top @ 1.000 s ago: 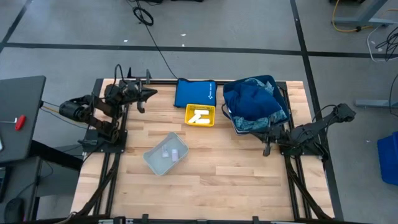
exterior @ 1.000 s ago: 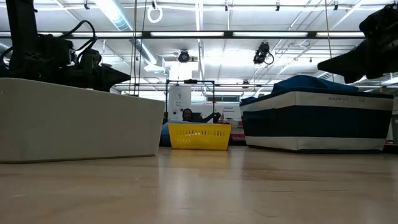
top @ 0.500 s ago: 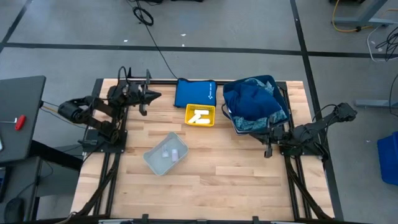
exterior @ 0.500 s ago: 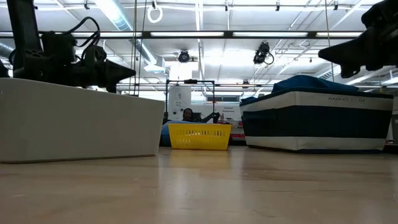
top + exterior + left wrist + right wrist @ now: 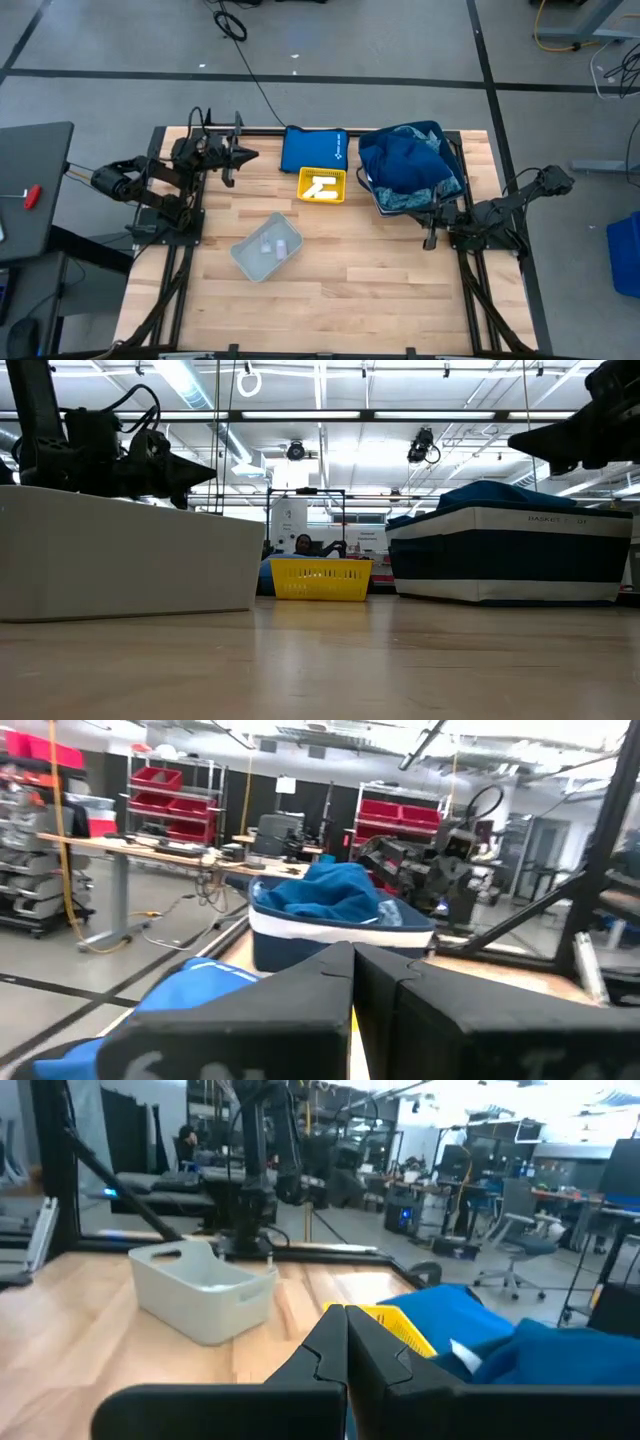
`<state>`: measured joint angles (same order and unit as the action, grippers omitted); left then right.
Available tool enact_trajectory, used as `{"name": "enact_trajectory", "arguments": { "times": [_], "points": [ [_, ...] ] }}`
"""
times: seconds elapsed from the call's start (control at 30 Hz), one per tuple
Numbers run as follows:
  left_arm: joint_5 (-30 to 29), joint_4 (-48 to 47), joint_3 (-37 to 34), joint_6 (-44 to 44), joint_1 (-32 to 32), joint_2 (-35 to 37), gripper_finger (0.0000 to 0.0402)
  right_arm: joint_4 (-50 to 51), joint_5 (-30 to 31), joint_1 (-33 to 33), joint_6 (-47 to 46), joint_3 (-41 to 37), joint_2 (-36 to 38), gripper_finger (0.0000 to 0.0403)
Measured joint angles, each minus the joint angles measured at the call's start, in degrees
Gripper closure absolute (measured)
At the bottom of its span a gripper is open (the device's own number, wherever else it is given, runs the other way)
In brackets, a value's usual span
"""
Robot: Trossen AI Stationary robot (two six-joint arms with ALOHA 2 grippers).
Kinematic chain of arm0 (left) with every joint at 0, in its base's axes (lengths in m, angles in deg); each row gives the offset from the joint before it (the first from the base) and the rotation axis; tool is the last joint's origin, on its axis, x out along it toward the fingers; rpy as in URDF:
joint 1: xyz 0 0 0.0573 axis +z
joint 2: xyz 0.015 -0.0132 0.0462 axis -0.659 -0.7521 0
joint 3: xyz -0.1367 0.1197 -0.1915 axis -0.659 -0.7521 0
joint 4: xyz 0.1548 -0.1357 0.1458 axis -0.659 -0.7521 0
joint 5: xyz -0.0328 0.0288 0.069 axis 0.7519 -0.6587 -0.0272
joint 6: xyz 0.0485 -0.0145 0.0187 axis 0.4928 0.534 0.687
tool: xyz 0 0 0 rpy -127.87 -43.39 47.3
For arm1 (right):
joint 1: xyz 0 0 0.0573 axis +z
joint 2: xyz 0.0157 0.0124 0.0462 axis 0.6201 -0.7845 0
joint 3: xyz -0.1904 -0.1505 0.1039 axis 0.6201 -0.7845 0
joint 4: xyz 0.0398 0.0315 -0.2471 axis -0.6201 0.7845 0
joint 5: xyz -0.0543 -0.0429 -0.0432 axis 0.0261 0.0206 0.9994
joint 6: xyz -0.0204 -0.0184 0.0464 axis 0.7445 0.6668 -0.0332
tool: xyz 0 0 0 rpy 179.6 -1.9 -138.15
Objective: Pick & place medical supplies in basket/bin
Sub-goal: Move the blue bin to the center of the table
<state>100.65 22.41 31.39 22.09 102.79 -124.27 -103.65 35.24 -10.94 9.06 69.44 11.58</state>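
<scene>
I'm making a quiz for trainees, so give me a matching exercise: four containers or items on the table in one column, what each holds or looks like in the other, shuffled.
Column one:
1. yellow basket
2. grey bin
3. big basket
4. blue pouch

Column two:
A. tiny clear vials
B. blue cloths heaped up
C. flat, with a white logo
D. small white rolls

Pairs: 1-D, 2-A, 3-B, 4-C
</scene>
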Motion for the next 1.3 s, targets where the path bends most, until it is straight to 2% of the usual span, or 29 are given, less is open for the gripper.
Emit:
{"name": "enact_trajectory", "arguments": {
  "times": [0.13,0.37,0.6,0.73,0.93,1.1,1.3],
  "points": [
    [-0.5,-2.9,0.0,4.0,-0.2,0.0,0.0401,-2.1,-1.1,0.0,-0.4,0.0,0.0,0.0403],
    [-4.0,-10.8,0.0,14.1,-2.0,0.0,0.0401,-0.1,-0.8,0.0,-7.9,0.0,0.0,0.0403],
    [-5.8,-11.3,0.0,15.4,-2.0,-0.1,0.0401,0.1,10.1,-3.0,-6.6,0.0,0.0,0.0403],
    [-6.3,-11.5,0.0,15.6,-2.0,-0.1,0.0401,1.2,11.3,-7.2,-7.0,0.0,-0.9,0.0403],
    [-6.5,-11.7,0.0,15.6,-2.0,-0.1,0.0401,4.6,2.1,-13.4,-15.1,0.0,-5.5,0.0403],
    [-6.7,-11.7,0.0,15.0,-2.0,-0.1,0.0401,5.1,-2.4,-16.7,-23.9,0.0,-11.4,0.0403],
    [-6.7,-11.5,0.0,14.4,-2.0,-0.1,0.0401,5.2,-20.5,-18.8,-34.8,1.0,-14.9,0.0403]
  ]
}}
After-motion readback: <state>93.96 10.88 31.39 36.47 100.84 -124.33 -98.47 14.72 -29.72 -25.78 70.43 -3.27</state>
